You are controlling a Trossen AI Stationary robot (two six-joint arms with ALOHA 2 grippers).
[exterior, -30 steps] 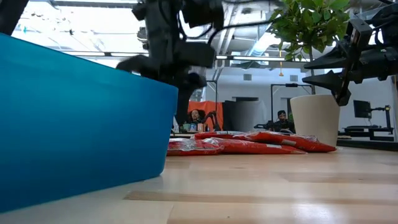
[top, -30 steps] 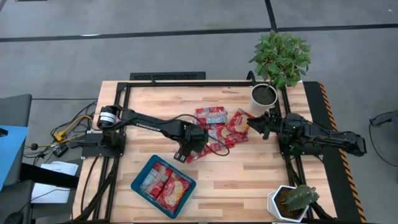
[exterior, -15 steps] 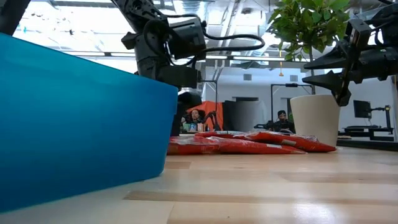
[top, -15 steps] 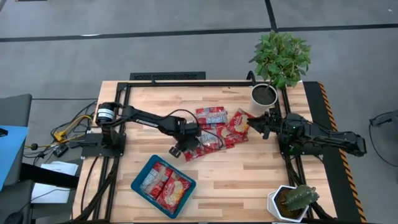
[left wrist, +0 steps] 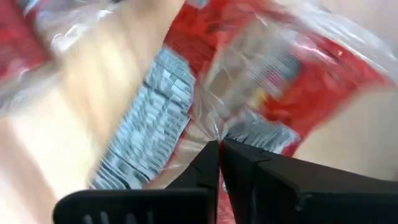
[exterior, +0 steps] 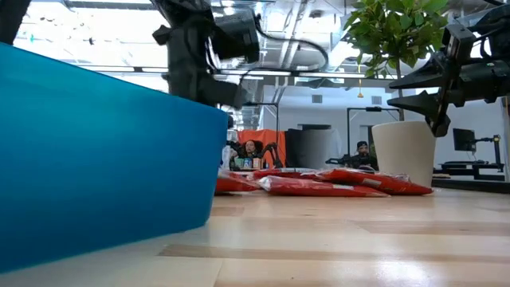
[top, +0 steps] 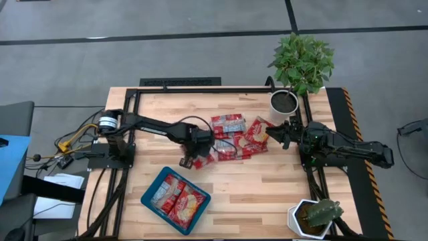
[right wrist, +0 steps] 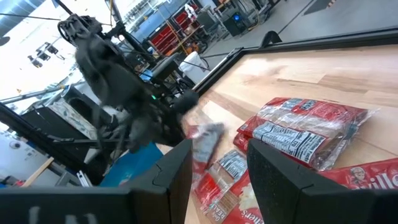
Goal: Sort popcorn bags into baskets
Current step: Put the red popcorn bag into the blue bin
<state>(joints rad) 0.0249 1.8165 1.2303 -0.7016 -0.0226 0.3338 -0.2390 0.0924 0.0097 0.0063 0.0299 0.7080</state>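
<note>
Several red popcorn bags point(top: 235, 137) lie in a loose pile at the table's middle. More bags point(top: 177, 199) rest inside the teal basket point(top: 152, 184) near the front left. My left gripper point(top: 195, 155) is at the pile's left end, shut on one bag point(top: 206, 159), which shows up close in the left wrist view point(left wrist: 261, 68). At the pile's right end my right gripper point(top: 272, 134) hovers above the table, open, with nothing between its fingers point(right wrist: 180, 168). My left gripper pinches the middle of the bag's face between its two fingertips, coming from above. The bag hangs slanted below the fingers, seen past them in the right wrist view point(right wrist: 205, 140). Whether its lower end still rests on the table I cannot tell.
A white pot with a leafy plant point(top: 284, 102) stands at the back right, close to my right gripper. A cactus pot point(top: 313, 217) sits at the front right corner. A black rail point(top: 200, 90) runs along the far edge. People point(exterior: 251, 150) sit in the room beyond.
My left gripper has shut on the bag at the pile's left end and drawn it toward the table's left edge. The bag's gripped part has come up off the table. My right gripper has kept still.
</note>
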